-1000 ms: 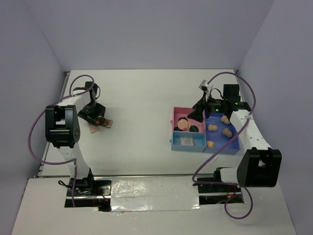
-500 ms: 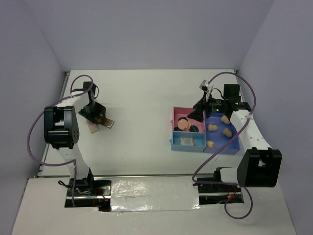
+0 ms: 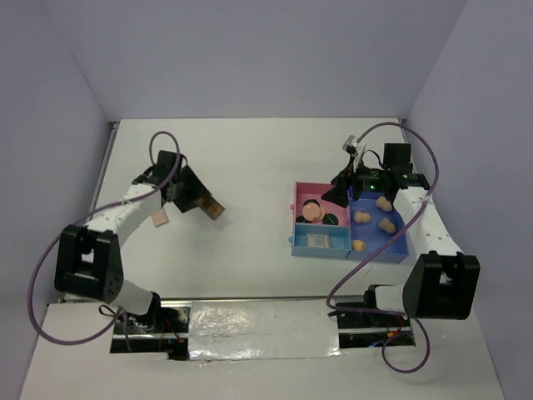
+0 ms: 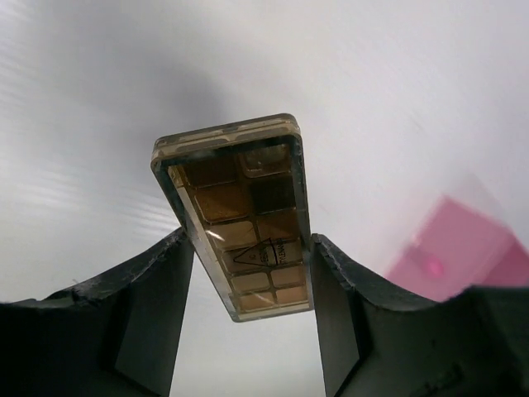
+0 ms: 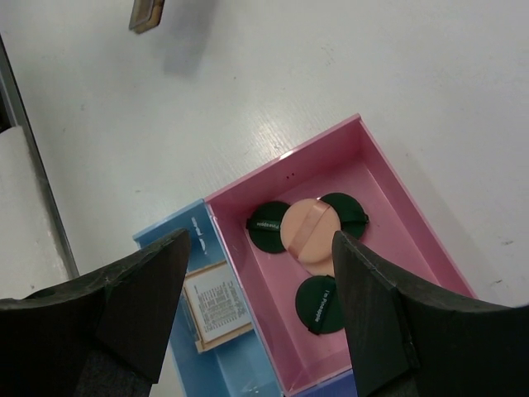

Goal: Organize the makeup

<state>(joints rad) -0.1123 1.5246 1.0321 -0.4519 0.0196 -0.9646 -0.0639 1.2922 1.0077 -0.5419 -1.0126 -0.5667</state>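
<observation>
Your left gripper pinches a brown-shade palette above the table; your right gripper hangs spread over the pink compartment.

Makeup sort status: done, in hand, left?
Done: three dark green round discs and two flat peach pads in the pink compartment, four peach egg-shaped sponges and a rectangular palette in the blue compartments. In hand: left gripper shut on a brown-shade palette. Left: placing it, plus a small pale flat piece on the table. Right gripper open above the tray.
</observation>
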